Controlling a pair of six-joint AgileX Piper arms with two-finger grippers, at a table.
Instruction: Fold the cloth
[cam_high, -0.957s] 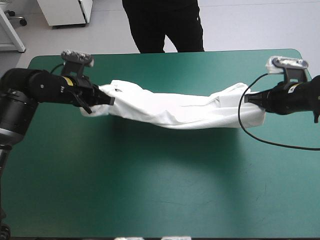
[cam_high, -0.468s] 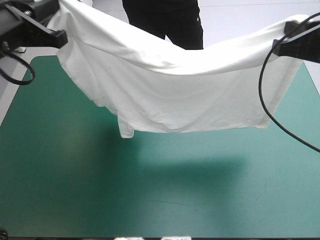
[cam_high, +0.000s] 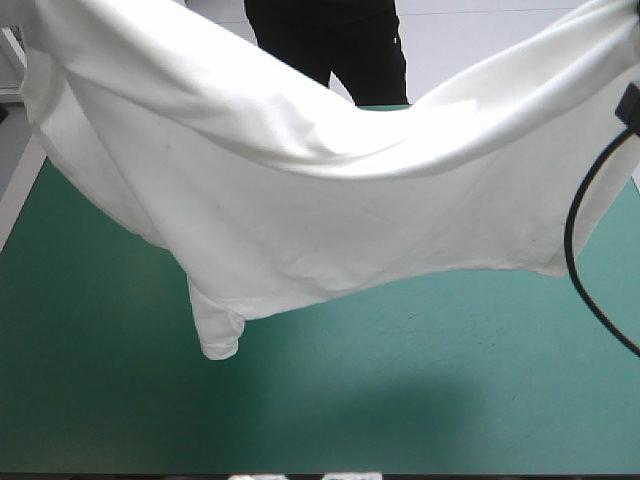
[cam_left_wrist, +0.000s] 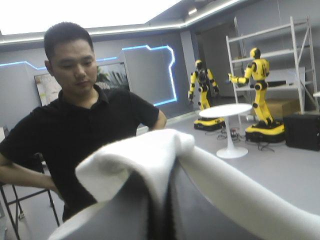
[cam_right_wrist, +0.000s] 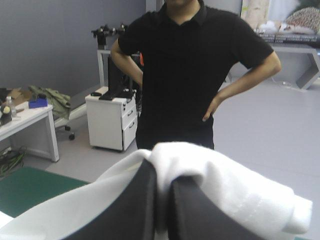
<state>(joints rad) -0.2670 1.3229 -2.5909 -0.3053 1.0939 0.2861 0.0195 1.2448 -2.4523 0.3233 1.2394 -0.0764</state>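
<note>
The left end effector (cam_left_wrist: 161, 197) and right end effector (cam_right_wrist: 163, 186), each clamped on bunched cloth, hold the T-shirt (cam_high: 300, 200) sagging above the table (cam_high: 450, 400).

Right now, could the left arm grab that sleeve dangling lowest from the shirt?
Probably not. The left gripper is shut on the top edge of the T-shirt, raised high, while the sleeve hangs well below over the table. It would have to let go first.
</note>
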